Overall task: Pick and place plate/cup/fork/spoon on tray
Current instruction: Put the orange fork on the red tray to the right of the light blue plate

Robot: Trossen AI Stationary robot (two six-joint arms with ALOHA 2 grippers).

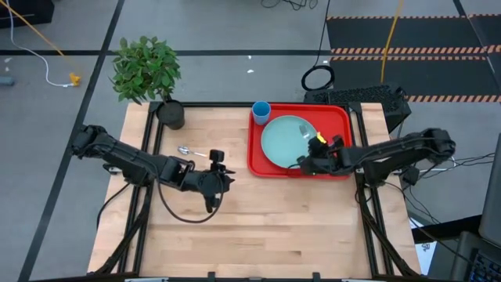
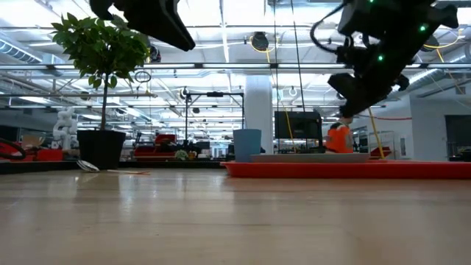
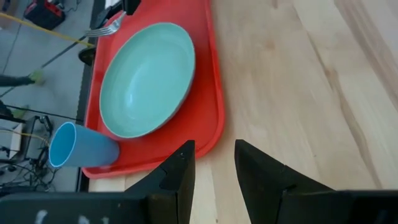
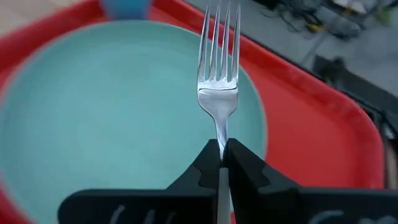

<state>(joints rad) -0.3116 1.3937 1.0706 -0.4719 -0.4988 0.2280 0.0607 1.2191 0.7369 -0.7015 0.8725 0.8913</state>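
The right gripper [image 4: 221,163] is clamping the fork [image 4: 219,74] by its neck, tines pointing ahead, and is holding it over the plate [image 1: 288,142], which is sitting beneath it in the tray [image 1: 340,117]. The cup [image 1: 261,112] is standing beyond the plate in the tray's corner. The left gripper [image 3: 214,163] is hanging over the table [image 1: 258,223], fingers slightly parted and empty; the spoon [image 1: 190,151] is lying just beside it.
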